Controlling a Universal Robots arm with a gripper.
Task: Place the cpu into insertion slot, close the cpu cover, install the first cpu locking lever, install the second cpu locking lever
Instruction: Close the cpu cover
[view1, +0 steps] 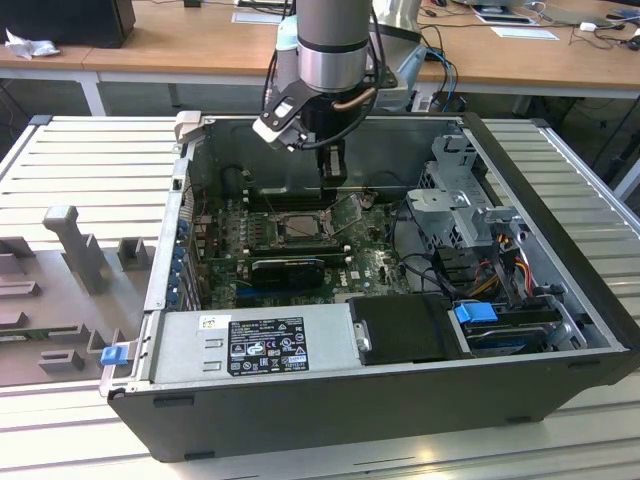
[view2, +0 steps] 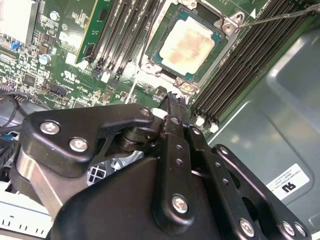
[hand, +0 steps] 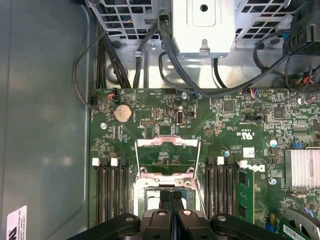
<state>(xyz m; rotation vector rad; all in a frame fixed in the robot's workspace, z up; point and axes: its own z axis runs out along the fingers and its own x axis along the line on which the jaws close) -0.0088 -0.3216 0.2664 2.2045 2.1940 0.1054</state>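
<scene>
Second wrist view gives the clearest answer about the cpu (view2: 189, 42), a small flat square chip with a pale silver-grey metal top. It lies flat inside the insertion slot (hand: 142, 182), the square dark socket with a metal rim on the green circuit board (hand: 150, 107). So the first step looks done.

The cpu cover (hand: 167, 143), a thin silver-grey metal frame with a window cut-out, is swung open away from the slot. In the exterior view the cpu cover (view1: 347, 210) leans tilted beside the slot, which leaves the chip uncovered.

The black tool (hand: 171, 192) hangs low inside the open black computer case (view1: 400, 400), just above the slot edge where the cover is hinged. Its fingers are pressed together and carry nothing. I judge that this narrow shape serves as one firm tip for pushing the cover, not for grasping. The case rests on the grey ribbed metal desk (view1: 80, 160).
</scene>
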